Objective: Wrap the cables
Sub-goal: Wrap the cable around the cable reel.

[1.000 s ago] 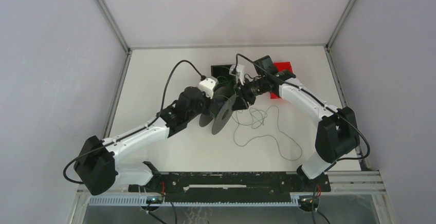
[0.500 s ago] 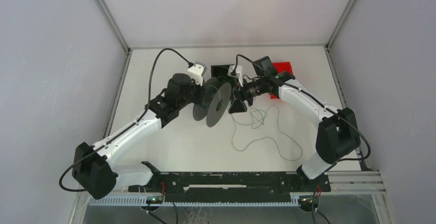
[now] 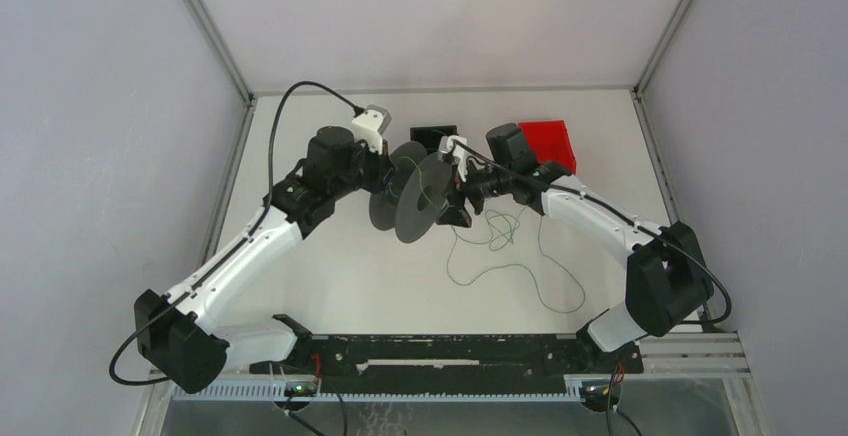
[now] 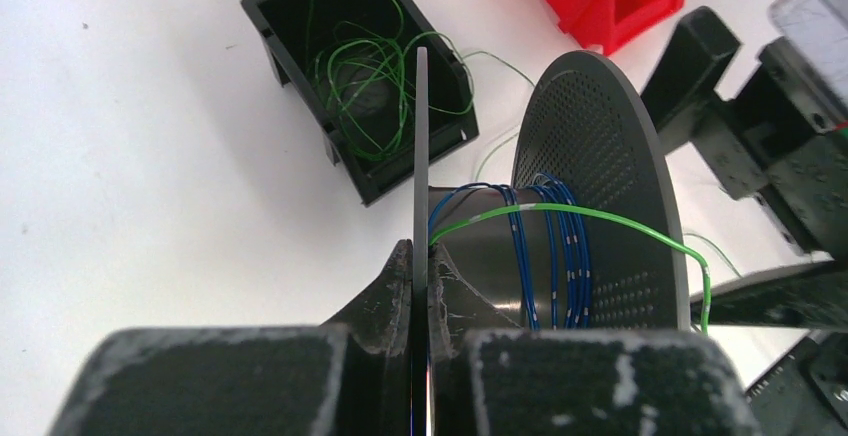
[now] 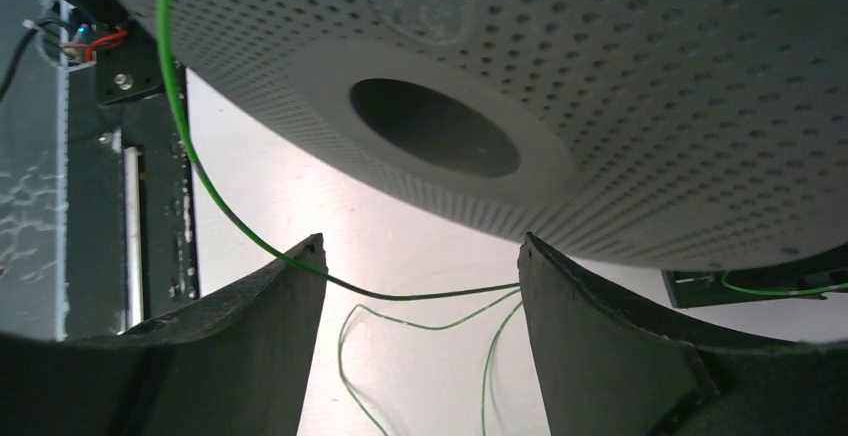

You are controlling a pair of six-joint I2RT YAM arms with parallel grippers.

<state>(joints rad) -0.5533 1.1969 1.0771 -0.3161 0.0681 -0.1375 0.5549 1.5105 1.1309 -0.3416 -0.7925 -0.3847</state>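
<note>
Above the white surface (image 3: 330, 266), the dark perforated spool (image 3: 415, 196) is held upright between the arms, near the black bin (image 4: 410, 166) of tangled green wire and the red bin (image 3: 547, 141). The left claw (image 4: 420, 291) is clamped on the rim of the spool's near flange; the right claw (image 5: 420, 246) stands spread wide beside the far flange, gripping nothing. The green cable (image 4: 560, 214) leaves the hub beside the blue turns (image 4: 550, 246), crosses the right claw's gap and lies looped on the surface

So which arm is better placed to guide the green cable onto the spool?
Likely right. The right gripper is open with the green cable running between its fingers, beside the spool. The left gripper is shut on the spool's flange, so it is busy.
</note>
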